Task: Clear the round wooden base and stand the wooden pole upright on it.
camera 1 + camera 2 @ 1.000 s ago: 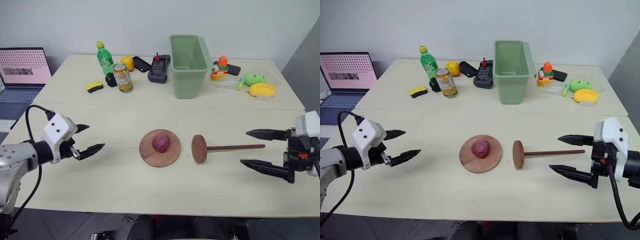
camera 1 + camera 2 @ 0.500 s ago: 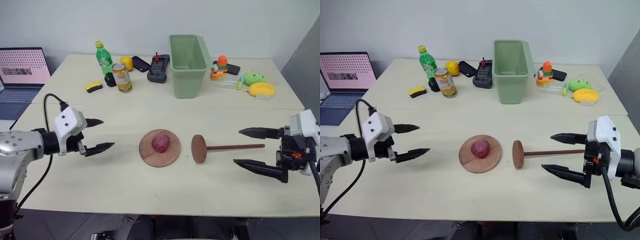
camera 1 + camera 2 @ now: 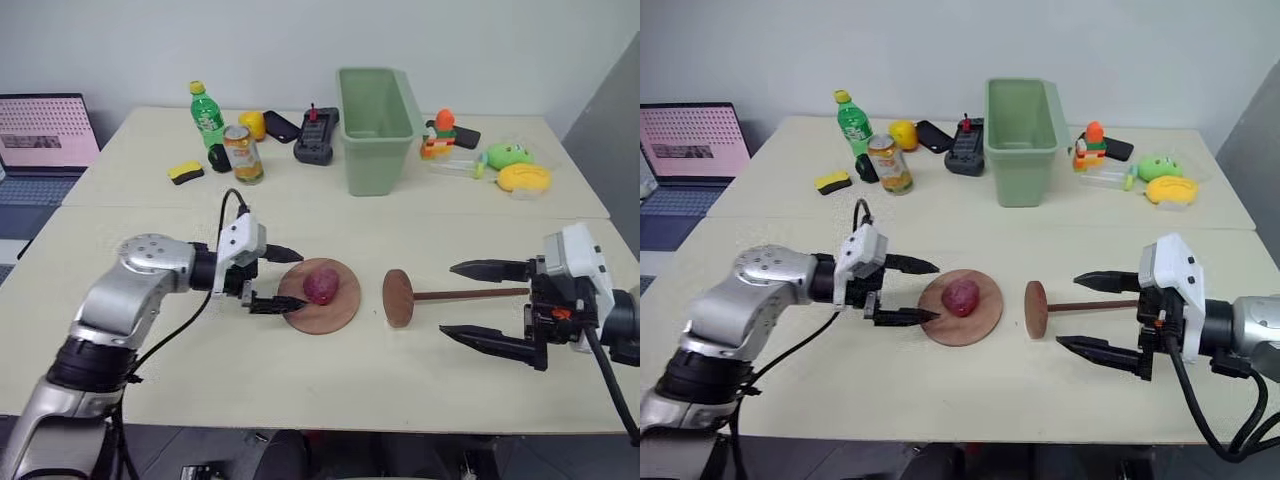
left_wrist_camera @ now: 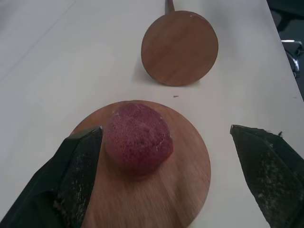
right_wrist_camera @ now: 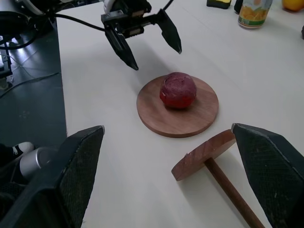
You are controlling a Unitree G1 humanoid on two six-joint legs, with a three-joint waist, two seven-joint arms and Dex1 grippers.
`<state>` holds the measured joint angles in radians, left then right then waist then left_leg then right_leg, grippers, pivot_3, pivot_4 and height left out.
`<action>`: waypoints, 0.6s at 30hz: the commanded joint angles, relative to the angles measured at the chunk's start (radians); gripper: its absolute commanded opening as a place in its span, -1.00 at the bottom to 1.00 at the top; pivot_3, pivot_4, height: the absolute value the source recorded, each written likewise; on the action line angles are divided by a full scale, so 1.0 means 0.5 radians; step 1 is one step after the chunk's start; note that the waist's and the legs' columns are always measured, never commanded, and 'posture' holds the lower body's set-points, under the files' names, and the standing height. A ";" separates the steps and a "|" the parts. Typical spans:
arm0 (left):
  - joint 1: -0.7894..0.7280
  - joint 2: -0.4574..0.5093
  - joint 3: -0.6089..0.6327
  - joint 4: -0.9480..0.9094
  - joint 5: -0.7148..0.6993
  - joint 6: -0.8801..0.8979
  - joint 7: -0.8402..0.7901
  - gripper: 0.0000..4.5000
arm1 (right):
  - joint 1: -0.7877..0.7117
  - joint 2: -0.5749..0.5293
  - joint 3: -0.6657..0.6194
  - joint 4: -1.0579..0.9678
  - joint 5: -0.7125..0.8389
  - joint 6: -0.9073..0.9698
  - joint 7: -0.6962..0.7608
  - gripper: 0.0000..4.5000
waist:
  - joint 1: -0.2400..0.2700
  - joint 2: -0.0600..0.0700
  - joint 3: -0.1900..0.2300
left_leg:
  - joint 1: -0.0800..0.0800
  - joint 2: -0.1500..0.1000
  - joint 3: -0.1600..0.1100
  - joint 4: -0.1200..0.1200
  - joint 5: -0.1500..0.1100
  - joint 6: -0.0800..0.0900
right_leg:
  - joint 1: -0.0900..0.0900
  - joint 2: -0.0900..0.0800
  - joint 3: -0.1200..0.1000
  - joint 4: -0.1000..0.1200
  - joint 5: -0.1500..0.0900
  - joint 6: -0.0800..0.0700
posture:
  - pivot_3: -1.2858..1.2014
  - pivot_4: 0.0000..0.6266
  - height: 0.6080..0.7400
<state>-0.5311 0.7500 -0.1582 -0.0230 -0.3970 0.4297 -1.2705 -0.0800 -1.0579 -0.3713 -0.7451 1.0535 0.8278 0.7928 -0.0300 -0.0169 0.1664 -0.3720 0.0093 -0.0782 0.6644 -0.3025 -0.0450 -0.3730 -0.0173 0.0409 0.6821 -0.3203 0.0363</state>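
Left eye view: left gripper (image 3: 278,278) has swung in beside the fruit (image 3: 322,284)
Jaws spread, nothing grabbed; base (image 3: 340,311) not cleared, pole (image 3: 455,295) lying flat

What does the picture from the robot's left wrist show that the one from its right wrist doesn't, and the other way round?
The left wrist view has its own open left gripper reaching around the dark red fruit. The right wrist view adds the drink can, more of the wooden pole's rod, and its own open right gripper. Both show the fruit sitting on the round wooden base, with the pole's disc beside it.
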 commanded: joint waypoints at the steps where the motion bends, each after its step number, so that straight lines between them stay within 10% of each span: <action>1: -0.100 -0.100 -0.101 0.165 0.171 -0.167 0.036 0.98 | -0.137 -0.004 0.124 -0.079 0.039 0.021 -0.084 1.00 | 0.003 0.000 0.000 | 0.000 0.000 -0.001 0.001 0.000 0.000 | 0.001 0.000 -0.001 0.000 0.000 0.000 | 0.03 -0.52 1.00; 18: -0.227 -0.390 -0.181 0.580 0.438 -0.459 0.086 0.98 | -0.322 0.029 0.329 -0.105 0.038 0.017 -0.153 1.00 | 0.007 0.000 0.000 | -0.014 -0.002 -0.009 0.007 0.000 0.000 | -0.007 -0.002 -0.003 0.000 0.000 0.000 | 0.03 -0.52 1.00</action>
<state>-0.6209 0.5589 -0.2513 0.2697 -0.1854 0.2243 -1.2266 -0.2258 -1.0457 -0.2011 -0.7727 1.0739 0.8501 0.7177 -0.0266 -0.0169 0.1664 -0.3789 0.0084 -0.0828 0.6682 -0.3025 -0.0450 -0.3765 -0.0182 0.0392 0.6820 -0.3202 0.0364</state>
